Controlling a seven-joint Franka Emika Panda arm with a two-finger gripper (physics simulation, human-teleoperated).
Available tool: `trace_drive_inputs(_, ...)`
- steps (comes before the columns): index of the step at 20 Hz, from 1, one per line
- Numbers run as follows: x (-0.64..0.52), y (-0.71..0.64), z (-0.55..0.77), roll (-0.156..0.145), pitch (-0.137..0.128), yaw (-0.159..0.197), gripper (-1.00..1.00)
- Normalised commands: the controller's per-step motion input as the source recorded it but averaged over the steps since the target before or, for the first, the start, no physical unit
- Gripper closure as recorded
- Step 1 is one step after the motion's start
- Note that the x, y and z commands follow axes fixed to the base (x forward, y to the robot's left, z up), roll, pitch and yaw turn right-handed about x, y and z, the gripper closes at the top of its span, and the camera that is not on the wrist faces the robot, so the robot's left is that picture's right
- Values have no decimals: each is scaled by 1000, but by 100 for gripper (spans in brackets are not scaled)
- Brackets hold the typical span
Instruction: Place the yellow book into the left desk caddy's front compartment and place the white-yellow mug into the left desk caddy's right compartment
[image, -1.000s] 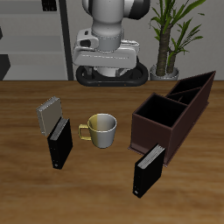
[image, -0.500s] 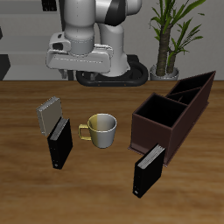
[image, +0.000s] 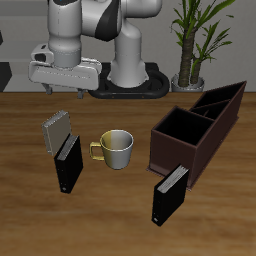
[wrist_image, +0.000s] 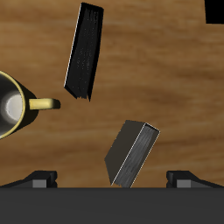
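The yellow book (image: 57, 131) stands upright, pale and speckled, leaning by a black book (image: 67, 163); it also shows in the wrist view (wrist_image: 133, 153). The white-yellow mug (image: 116, 148) stands upright mid-table beside the books, handle toward them; its rim and yellow handle show in the wrist view (wrist_image: 12, 105). The left desk caddy (image: 160, 150) is a dark maroon box, its large square left compartment (image: 181, 133) nearest the mug. My gripper (image: 67, 93) hangs open and empty, high above and behind the yellow book; in the wrist view (wrist_image: 112, 180) its fingertips are wide apart.
A second black book (image: 168, 193) stands near the table's front edge before the caddy. The first black book shows in the wrist view (wrist_image: 85, 51). A potted plant (image: 190, 45) stands behind the table.
My gripper has swung sideways along the back of the table, from above the mug's line to above the yellow book. The objects have not moved.
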Motion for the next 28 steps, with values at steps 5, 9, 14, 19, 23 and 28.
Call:
trace_drive_inputs(5,-92,-317,-154,16,-56,-44,-100)
trace_drive_inputs(9,-144,-305,-193,24,-78,-57,-100)
trace_drive_inputs(14,23,-93,-238,-20,-36,-46,-100)
trace_drive_inputs(19,31,-35,-228,6,-2,-54,-100)
trace_drive_inputs(23,41,24,-267,11,9,-47,-100)
trace_drive_inputs(28,94,27,-290,3,47,-23,-100)
